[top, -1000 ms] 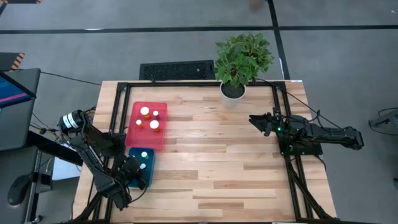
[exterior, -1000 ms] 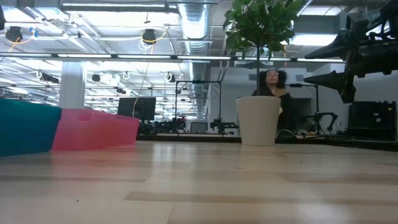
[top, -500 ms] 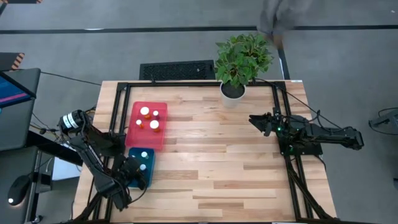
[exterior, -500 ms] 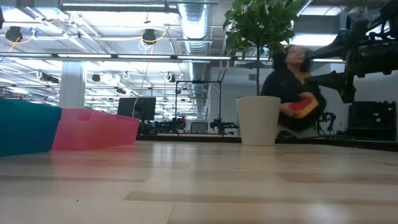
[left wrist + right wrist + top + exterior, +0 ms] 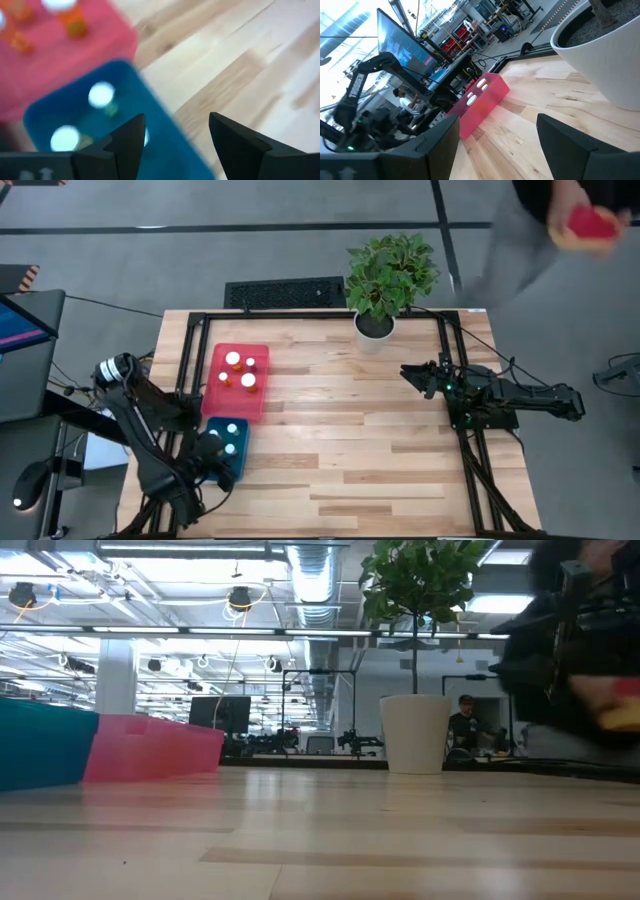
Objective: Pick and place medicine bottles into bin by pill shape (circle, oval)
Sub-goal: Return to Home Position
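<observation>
Several small bottles with white caps stand in a red bin at the table's left, some with orange bodies. More bottles stand in a teal bin just nearer than the red one; they also show in the left wrist view. My left gripper is open and empty over the teal bin's near left part, and the left wrist view shows it too. My right gripper is open and empty above the table's right side, pointing left; it also shows in the right wrist view.
A potted plant in a white pot stands at the table's far edge. A black frame runs round the table. A person holding a red thing passes beyond the far right corner. Bare wood lies between the arms.
My left gripper has risen a little over the teal bin and opened wider. A person has walked past behind the far edge toward the right, carrying a red thing.
</observation>
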